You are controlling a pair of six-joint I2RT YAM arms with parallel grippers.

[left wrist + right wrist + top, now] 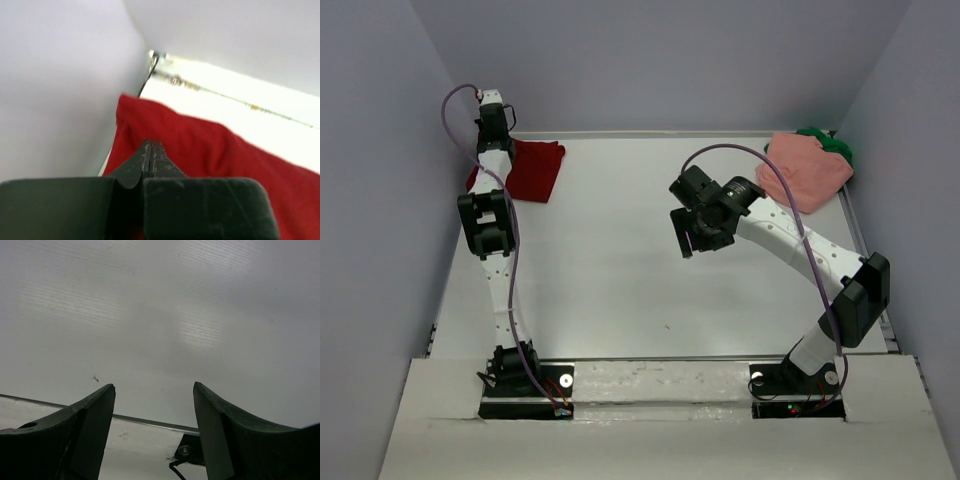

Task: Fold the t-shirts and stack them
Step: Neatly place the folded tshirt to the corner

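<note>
A folded dark red t-shirt [532, 168] lies at the table's far left corner, close to the wall. My left gripper [492, 156] hangs over its left edge; in the left wrist view the gripper [151, 145] is shut, jaws pressed together with nothing between them, and the red t-shirt [215, 155] spreads below. A crumpled salmon pink t-shirt [808, 168] lies at the far right corner, on top of a green t-shirt [832, 142] that only peeks out behind it. My right gripper [686, 236] [152, 386] stands open above bare table near the middle.
The white table [610, 280] is walled in on the left, back and right. A metal rail [150, 421] runs along its near edge, with an arm's base [192, 452] beside it. The left arm's elbow [486, 224] stands near the left wall.
</note>
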